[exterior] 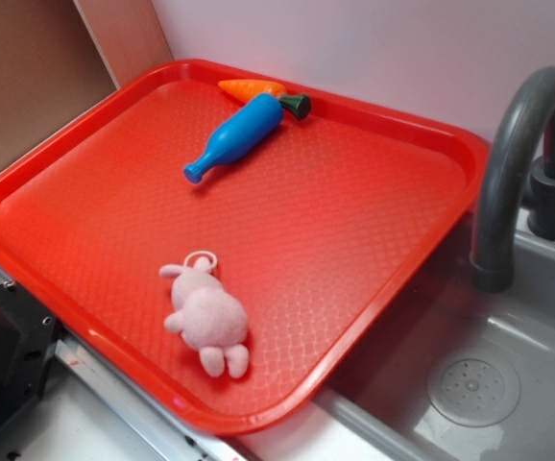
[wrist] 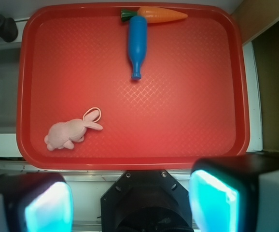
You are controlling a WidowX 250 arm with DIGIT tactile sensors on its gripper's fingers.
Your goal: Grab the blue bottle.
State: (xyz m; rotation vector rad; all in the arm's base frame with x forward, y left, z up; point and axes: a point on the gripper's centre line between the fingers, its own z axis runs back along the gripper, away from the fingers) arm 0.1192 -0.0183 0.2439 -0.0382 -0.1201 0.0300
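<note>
The pincer shows only in the wrist view, at the 6 o'clock edge of the picture, and its two fingers stand wide apart with nothing between them, so it is open. It hangs just off the near rim of the red tray and touches none of the toys. On the tray, toward 10 o'clock from the pincer, a pink bunny lies on its side with a little loop by its ears. Well past it, up at 12 o'clock near the far rim, the blue bottle lies flat on the tray, with its thin neck and cap pointing back at the pincer. Its fat end touches an orange carrot with a green top, which lies along the far rim. In the outside view a grey tap bends over a grey sink just beside the tray, at 3 o'clock.
</note>
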